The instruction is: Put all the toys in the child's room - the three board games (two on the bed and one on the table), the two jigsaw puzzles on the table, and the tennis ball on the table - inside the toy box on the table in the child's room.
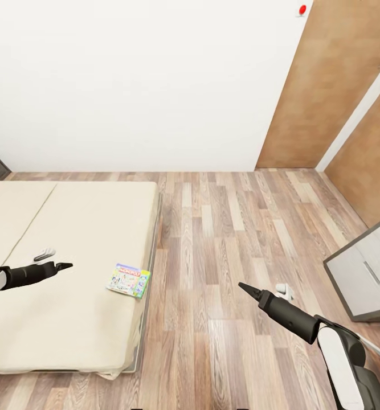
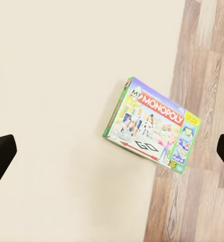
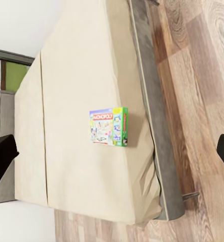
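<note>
One board game, the green-and-white Monopoly box, lies flat on the beige mattress of the bed, close to the edge that faces the floor. It shows large in the left wrist view and smaller in the right wrist view. My left gripper hovers over the mattress a short way left of the box, open and empty. Over the wood floor to the right of the bed, my right gripper is also open and empty. The toy box and the table are out of view.
A small grey-white object lies on the mattress near my left gripper. A small white item sits on the plank floor beside my right arm. A grey cabinet stands at the right, with brown wood panels behind it.
</note>
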Tool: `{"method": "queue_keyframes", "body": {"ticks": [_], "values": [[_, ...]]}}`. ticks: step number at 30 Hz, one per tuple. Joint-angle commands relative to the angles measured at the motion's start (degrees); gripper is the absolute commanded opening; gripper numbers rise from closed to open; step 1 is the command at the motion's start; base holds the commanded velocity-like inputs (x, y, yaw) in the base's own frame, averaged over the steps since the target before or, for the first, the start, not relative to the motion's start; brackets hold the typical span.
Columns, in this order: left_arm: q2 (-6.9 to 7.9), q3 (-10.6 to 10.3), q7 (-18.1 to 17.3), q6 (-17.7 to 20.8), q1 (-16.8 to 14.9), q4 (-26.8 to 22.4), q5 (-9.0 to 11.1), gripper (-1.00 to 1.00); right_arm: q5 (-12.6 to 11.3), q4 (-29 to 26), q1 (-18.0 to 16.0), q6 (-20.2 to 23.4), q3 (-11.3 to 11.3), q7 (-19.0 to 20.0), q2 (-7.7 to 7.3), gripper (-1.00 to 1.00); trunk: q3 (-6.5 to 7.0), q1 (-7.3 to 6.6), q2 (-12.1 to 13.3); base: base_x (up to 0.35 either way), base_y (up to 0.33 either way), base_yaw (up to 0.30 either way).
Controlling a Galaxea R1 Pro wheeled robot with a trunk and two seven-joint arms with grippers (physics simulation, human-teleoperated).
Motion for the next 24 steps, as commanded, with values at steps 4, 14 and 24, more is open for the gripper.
{"method": "queue_keyframes", "body": {"ticks": [4, 14, 24], "values": [[0.06, 0.51, -0.24, 0.07, 0.42, -0.08, -0.51, 1.0, 0.23, -0.02, -0.04, 0.3, -0.09, 0.34, -0.01, 1.0, 0.29, 0.04, -0.09, 0.0, 0.0, 0.0], [0.02, 0.49, -0.26, 0.01, 0.65, -0.13, -0.47, 1.0, 0.23, -0.02, -0.05, 0.3, -0.17, 0.34, 0.0, 1.0, 1.22, 0.04, -0.09, 0.0, 0.0, 0.0], [0.01, 0.49, -0.26, -0.05, 0.74, -0.13, -0.51, 1.0, 0.23, -0.02, -0.06, 0.3, -0.16, 0.34, 0.05, 1.0, 2.16, 0.04, -0.09, 0.0, 0.0, 0.0]]}}
